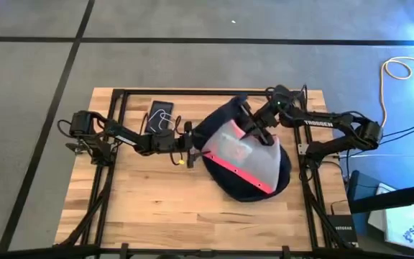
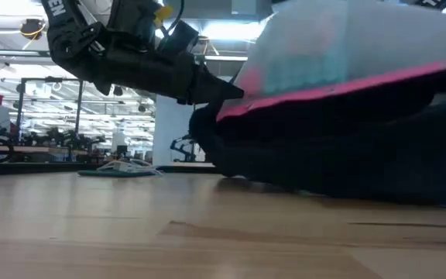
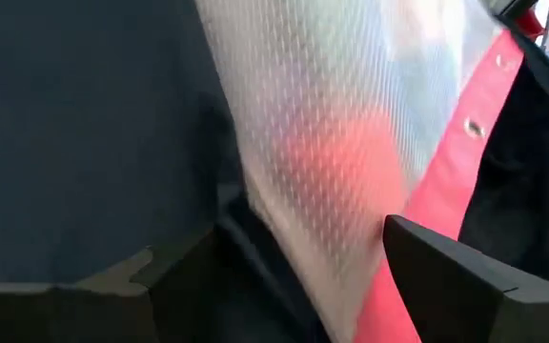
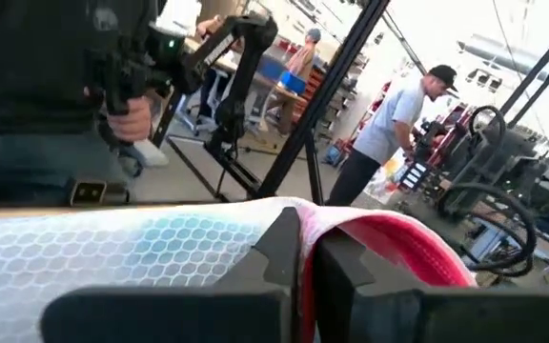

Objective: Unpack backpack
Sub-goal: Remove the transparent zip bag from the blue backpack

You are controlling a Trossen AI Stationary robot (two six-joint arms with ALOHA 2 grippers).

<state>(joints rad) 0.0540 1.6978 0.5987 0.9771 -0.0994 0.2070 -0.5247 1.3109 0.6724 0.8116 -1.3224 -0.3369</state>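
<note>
The right tool (image 4: 305, 250) is clamping the clear pouch (image 1: 239, 151) lying on the backpack (image 1: 282, 167); the left tool (image 3: 284, 276) is gaping around the pouch's corner.

Left arm (image 2: 130, 58) reaches the red-edged pouch (image 2: 347, 70); pouch lies atop the backpack (image 2: 339, 163) on the table (image 2: 207, 232).

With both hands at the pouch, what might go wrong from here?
1. The right hand pinches only the clear pouch's thin red edge; it may slip.
2. The left hand works at the pouch's corner; pulling could drag the bag along.
3. The phone lies near the left arm, which might brush it.
</note>
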